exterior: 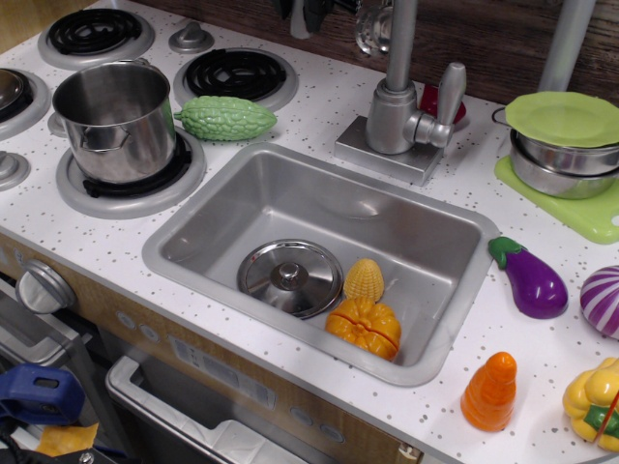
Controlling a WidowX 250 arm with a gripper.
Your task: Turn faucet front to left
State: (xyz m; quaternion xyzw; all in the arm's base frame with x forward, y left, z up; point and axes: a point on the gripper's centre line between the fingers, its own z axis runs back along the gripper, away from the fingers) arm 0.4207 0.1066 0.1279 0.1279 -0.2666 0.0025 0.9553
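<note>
The silver-grey faucet (pixel 393 118) stands on its square base behind the sink (pixel 208 217). Its thin upright pipe (pixel 401 43) runs out of the top of the frame. Its stubby lever handle (pixel 450 89) points up to the right. A shiny object hangs just left of the pipe near the top edge. Only the tips of my gripper (pixel 308 17) show at the top edge, at the faucet's grey spout end. Whether the jaws stand open or shut is cut off by the frame.
The sink holds a metal lid (pixel 289 277), a corn piece (pixel 364 279) and an orange squash (pixel 365 327). A pot (pixel 114 118) sits on a burner, with a green gourd (pixel 228 117) beside it. Stacked bowls (pixel 564 145), an eggplant (pixel 529 278) and a grey slanted pole (pixel 566 43) are at the right.
</note>
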